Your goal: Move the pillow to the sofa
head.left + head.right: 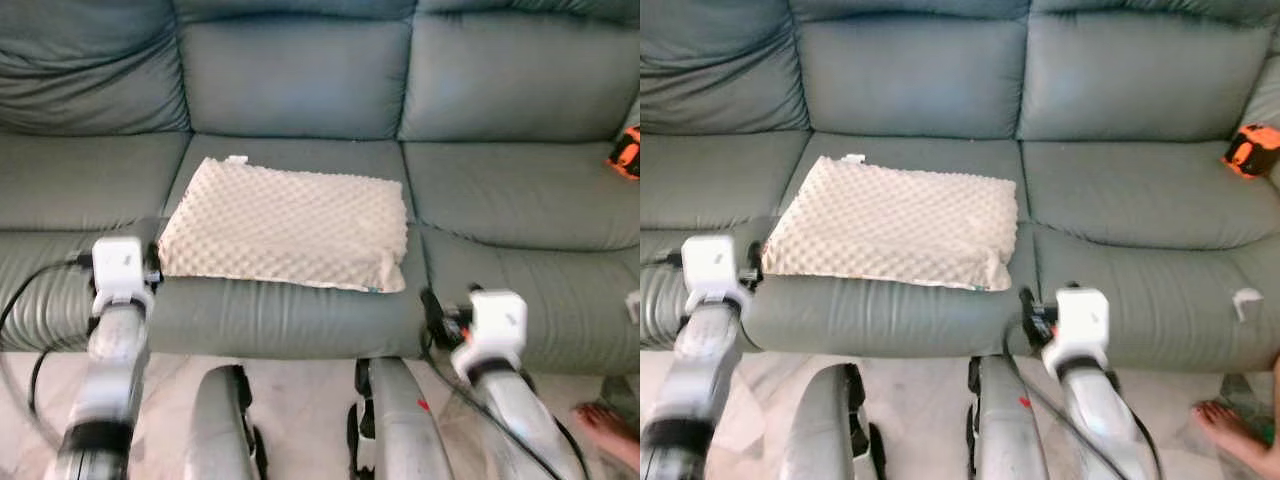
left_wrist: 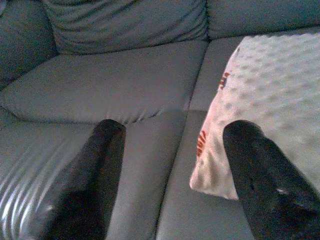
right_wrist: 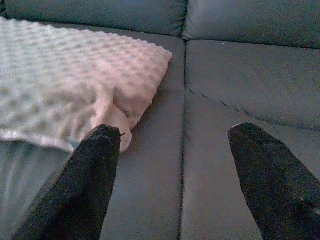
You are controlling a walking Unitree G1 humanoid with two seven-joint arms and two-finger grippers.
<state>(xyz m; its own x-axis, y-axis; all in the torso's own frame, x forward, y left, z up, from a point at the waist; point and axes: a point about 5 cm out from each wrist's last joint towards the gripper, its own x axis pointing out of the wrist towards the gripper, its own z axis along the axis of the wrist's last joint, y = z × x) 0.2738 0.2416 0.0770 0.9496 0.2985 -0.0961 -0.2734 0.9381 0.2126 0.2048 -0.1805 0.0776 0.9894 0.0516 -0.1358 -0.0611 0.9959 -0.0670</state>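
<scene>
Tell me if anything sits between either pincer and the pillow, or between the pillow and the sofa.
Nothing visible does. The pillow already lies flat on the sofa's middle seat. The left pincer is open at its near left corner and the right pincer is open at its near right corner, with only bare seat between.

Grey-green leather sofa (image 1: pixel 300 90) spans view, three seat cushions, padded backrests. Pale marble-look floor (image 1: pixel 300 380) below front edge. Orange-black object (image 1: pixel 1252 150) on right seat. Person's bare foot (image 1: pixel 1230 425) on floor, right.
</scene>
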